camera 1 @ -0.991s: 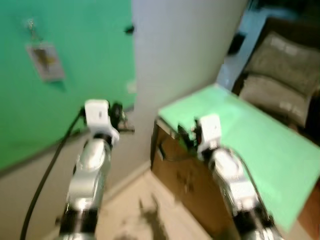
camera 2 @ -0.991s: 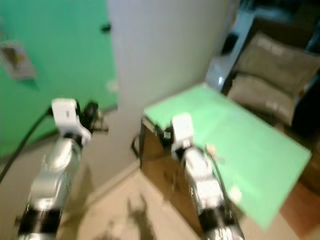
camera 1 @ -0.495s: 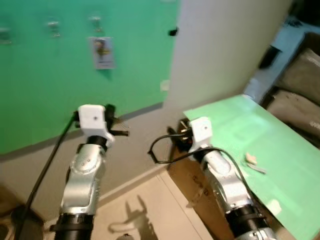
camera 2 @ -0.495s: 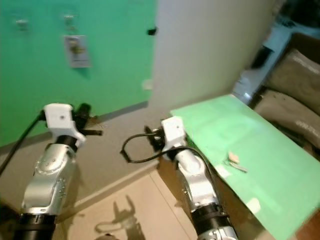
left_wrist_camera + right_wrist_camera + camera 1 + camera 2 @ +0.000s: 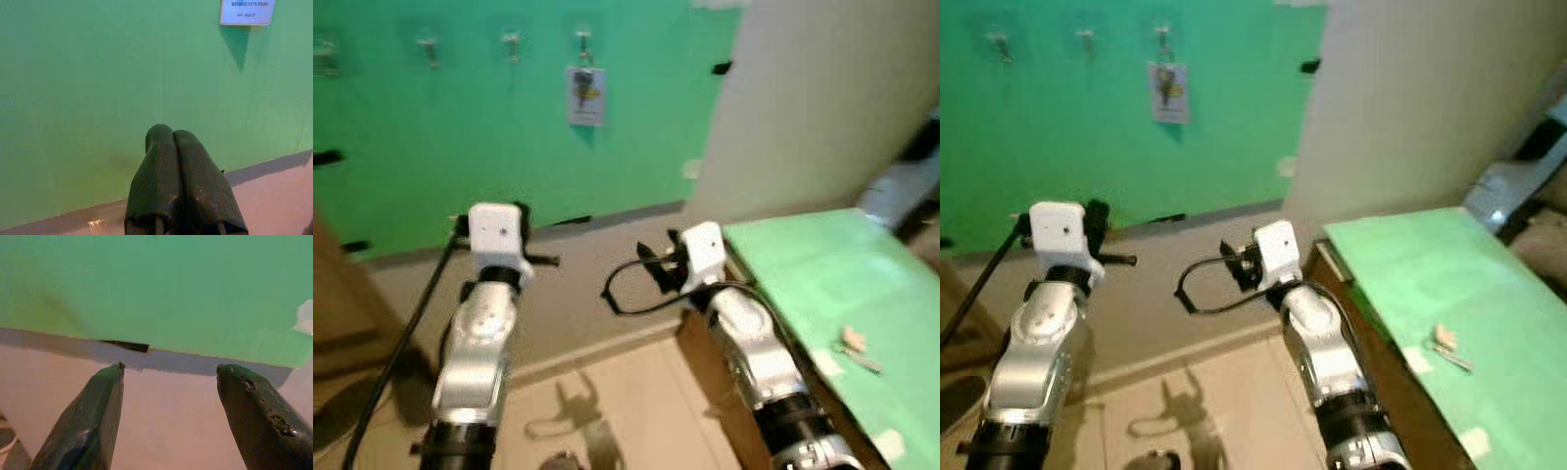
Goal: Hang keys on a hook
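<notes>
Nearest to us, our two silver arms reach forward at about the same height. The left gripper (image 5: 173, 147) has its fingers pressed together with nothing visible between them; the right gripper (image 5: 168, 377) has its fingers spread wide and empty, aimed at the lower edge of the green wall (image 5: 440, 147). A black cable (image 5: 622, 294) loops beside the right wrist. To our right stands a green-topped table (image 5: 803, 264) bearing a small pale object with a thin metallic piece beside it (image 5: 855, 350), too blurred to identify; it may be the keys, but we cannot tell. Farther off, high on the wall, a row of small hooks (image 5: 512, 44) runs across; the rightmost one carries a card (image 5: 586, 94) on a short clip, printed "RESIDENT'S PASS" in the left wrist view, with some small dark detail at its top that cannot be resolved. We judge that neither gripper holds keys, so the chief risk is approaching the hooks empty-handed. The hooks also sit well above both grippers, so a reach may fall short or knock the hanging card loose.
</notes>
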`<state>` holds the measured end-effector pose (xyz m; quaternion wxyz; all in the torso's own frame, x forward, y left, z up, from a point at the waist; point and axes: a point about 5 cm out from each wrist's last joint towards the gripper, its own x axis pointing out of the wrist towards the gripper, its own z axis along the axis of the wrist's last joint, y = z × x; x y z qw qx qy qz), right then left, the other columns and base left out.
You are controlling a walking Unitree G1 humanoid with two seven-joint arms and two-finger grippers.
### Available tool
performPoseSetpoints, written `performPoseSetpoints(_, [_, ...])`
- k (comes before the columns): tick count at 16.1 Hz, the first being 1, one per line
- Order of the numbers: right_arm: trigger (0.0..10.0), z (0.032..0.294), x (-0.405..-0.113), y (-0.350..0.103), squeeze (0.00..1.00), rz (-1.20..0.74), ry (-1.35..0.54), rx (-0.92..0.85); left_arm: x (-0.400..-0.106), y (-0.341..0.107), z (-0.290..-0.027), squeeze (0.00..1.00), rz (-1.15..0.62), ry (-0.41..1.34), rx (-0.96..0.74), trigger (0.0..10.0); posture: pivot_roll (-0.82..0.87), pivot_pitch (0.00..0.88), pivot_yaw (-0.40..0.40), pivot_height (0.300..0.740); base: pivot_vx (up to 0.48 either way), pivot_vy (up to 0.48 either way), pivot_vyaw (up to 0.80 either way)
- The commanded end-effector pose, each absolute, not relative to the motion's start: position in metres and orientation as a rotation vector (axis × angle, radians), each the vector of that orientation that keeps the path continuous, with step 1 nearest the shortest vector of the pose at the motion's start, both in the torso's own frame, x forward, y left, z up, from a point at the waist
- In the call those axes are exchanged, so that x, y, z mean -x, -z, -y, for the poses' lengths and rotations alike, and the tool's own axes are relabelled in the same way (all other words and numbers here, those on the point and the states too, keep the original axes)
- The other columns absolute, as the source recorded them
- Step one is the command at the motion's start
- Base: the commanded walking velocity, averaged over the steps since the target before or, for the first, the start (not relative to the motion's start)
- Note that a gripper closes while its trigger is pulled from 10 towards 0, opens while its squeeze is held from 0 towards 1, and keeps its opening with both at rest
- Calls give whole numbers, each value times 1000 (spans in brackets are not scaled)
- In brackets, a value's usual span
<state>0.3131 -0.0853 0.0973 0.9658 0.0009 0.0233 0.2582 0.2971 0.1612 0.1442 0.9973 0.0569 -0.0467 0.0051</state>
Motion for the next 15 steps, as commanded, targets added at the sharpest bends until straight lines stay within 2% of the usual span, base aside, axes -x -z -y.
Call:
performPoseSetpoints(1, [10000,87,-316,-101,137,-21,-515,-13,-299,-152,-159,0,112,-10,-134,10000,106,0,-87,740,0,0,469])
performPoseSetpoints(4, [10000,96,-318,-102,208,-3,-450,-75,-294,-147,-168,0,64,-24,-239,10000,118,0,-74,740,0,0,467])
performPoseSetpoints(7, [10000,105,-317,-96,216,-11,-382,-99,-294,-156,-175,0,75,-18,-268,10000,123,0,-43,740,0,0,467])
performPoseSetpoints(10, [10000,104,-316,-94,224,-5,-361,-109,-298,-165,-172,0,94,-8,-305,10000,122,0,-31,740,0,0,465])
performPoseSetpoints(15, [10000,103,-323,-99,239,-1,-404,-77,-307,-164,-171,0,100,-49,-362,10000,133,0,-84,740,0,0,494])
